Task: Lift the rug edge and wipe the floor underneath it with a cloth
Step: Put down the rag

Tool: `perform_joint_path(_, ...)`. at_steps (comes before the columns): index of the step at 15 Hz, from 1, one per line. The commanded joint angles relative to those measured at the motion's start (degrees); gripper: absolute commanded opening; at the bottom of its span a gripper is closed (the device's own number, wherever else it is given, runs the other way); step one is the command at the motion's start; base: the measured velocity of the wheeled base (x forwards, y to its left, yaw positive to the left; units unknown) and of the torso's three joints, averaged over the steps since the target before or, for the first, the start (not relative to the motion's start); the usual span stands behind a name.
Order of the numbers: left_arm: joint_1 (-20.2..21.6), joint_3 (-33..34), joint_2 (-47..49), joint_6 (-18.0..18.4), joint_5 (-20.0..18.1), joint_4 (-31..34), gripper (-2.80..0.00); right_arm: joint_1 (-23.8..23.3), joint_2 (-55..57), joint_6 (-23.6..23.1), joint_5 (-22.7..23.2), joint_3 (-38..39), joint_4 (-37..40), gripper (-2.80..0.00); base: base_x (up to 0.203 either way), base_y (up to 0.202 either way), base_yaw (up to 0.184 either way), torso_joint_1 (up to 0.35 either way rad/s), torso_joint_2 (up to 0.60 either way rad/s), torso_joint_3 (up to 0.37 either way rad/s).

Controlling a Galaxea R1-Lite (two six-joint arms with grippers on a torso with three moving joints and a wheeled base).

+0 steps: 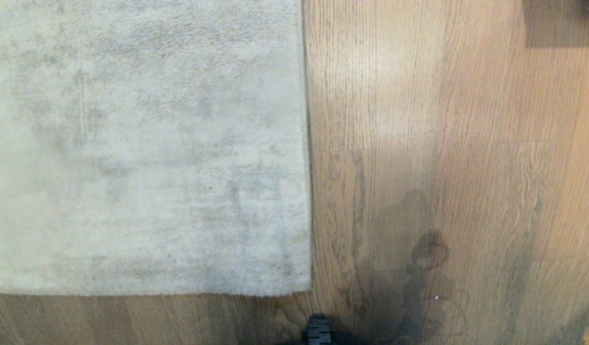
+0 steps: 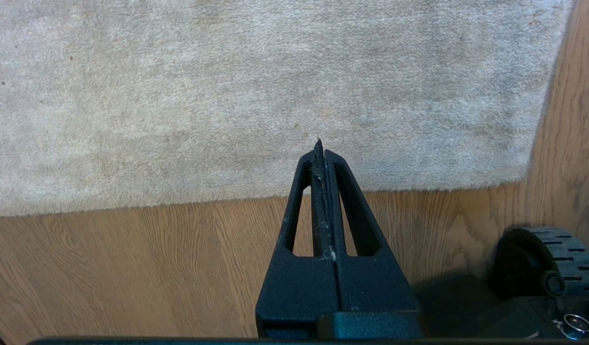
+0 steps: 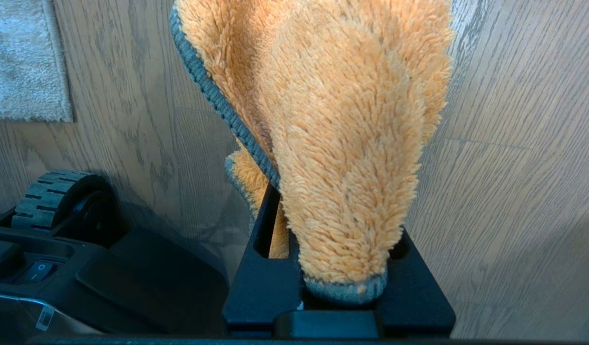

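Right wrist view shows the right gripper clamped on the fluffy orange cloth with grey stitched trim, held above the brown wood-grain plank floor. The left gripper hangs pinched shut and empty near the pale grey short-pile rug edge, which apparently lies flat; lifting and wiping remain.
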Motion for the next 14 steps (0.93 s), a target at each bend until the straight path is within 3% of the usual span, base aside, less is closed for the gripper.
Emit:
perform_joint_path(1, 0.0, 0.0, -0.02, 0.0, 0.11, 0.01, -2.8, -0.04, 0.07, -0.08, 0.06, 0.0, 0.04, -2.8, 0.0, 0.0, 0.0, 0.0, 0.0, 0.0)
perform_joint_path(14, 0.0, 0.0, -0.02, 0.0, 0.09, 0.08, -2.8, 0.04, 0.07, 0.01, 0.06, 0.0, 0.04, -2.8, 0.0, 0.0, 0.0, 0.0, 0.0, 0.0)
